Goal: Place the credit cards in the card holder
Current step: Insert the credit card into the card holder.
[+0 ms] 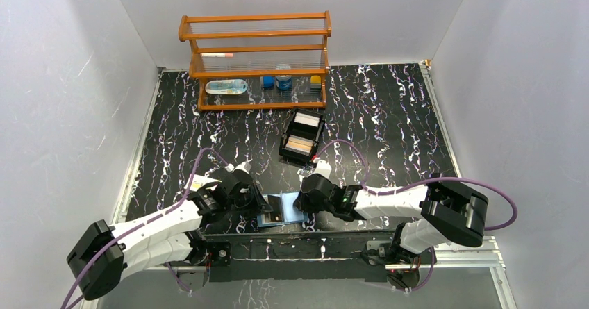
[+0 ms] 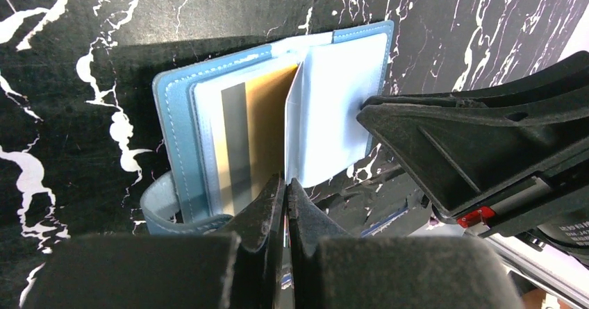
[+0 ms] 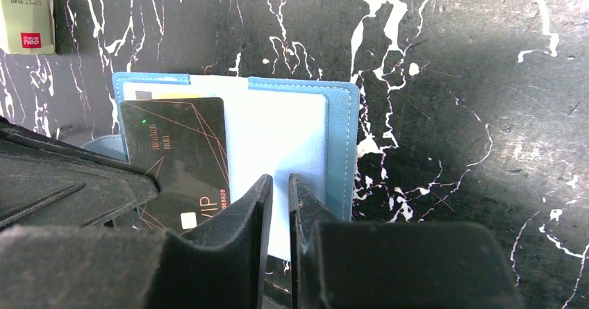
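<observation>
Your blue, stitched, roughly square card holder (image 3: 342, 142) lies opened flat on the black marbled table (image 1: 389, 128). It sits at the near edge, midway between the two arms, so either arm can reach it without stretching.

You have the left gripper (image 2: 286, 184) clenched on the near edge of a glossy dark card with thin gold lines (image 3: 177, 142). The card stands almost on edge over the holder's fold, which looks like the way to slide its far edge down into a pocket. I cannot tell whether that edge has entered a pocket yet.

On the holder's left leaf a gold card with a grey stripe (image 2: 253, 135) already sits behind a clear sleeve. One slot seems taken, so the dark card probably wants the next one.

Your right gripper (image 3: 278, 184) has its jaws a narrow gap apart, with nothing between them that I can see. Its tips rest on the pale right leaf, apparently pinning it so the holder neither folds shut nor skids while you push. I would keep that pressure on, since the leaf looks springy.

Farther off, just right of centre, the black two-compartment box (image 1: 302, 139) holds a white stack (image 1: 306, 119) and a tan stack (image 1: 299, 143) of cards. Most of the job appears to remain.
</observation>
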`<state>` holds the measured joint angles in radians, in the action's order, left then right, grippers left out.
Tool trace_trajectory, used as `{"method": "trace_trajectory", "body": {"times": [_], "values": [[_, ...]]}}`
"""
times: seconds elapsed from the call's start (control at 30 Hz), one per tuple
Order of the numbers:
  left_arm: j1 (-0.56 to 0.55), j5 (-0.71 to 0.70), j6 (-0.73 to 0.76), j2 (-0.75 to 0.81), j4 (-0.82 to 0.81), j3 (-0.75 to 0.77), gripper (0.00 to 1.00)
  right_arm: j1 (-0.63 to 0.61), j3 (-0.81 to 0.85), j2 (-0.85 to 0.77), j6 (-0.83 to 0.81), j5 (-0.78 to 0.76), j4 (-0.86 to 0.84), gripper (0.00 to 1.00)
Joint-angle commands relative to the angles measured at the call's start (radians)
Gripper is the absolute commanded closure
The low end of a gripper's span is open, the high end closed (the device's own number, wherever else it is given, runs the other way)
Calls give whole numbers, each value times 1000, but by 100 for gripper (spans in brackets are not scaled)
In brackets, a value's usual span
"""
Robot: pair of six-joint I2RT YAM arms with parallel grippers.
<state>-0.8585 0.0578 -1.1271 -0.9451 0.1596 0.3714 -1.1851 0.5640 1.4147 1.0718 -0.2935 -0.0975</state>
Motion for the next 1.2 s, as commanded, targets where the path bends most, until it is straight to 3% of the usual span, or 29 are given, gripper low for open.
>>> {"method": "trace_trajectory", "body": {"times": [0.0, 0.2, 0.73, 1.17], "values": [[4, -32, -3, 48, 47, -5, 100, -5, -46, 4, -3, -32, 86, 77], [6, -37, 8, 66, 58, 14, 100, -5, -43, 12, -3, -27, 83, 77], [6, 8, -12, 68, -135, -66, 100, -5, -39, 20, -6, -26, 79, 77], [6, -12, -10, 78, -103, -75, 100, -5, -36, 21, -8, -22, 79, 77]]}}
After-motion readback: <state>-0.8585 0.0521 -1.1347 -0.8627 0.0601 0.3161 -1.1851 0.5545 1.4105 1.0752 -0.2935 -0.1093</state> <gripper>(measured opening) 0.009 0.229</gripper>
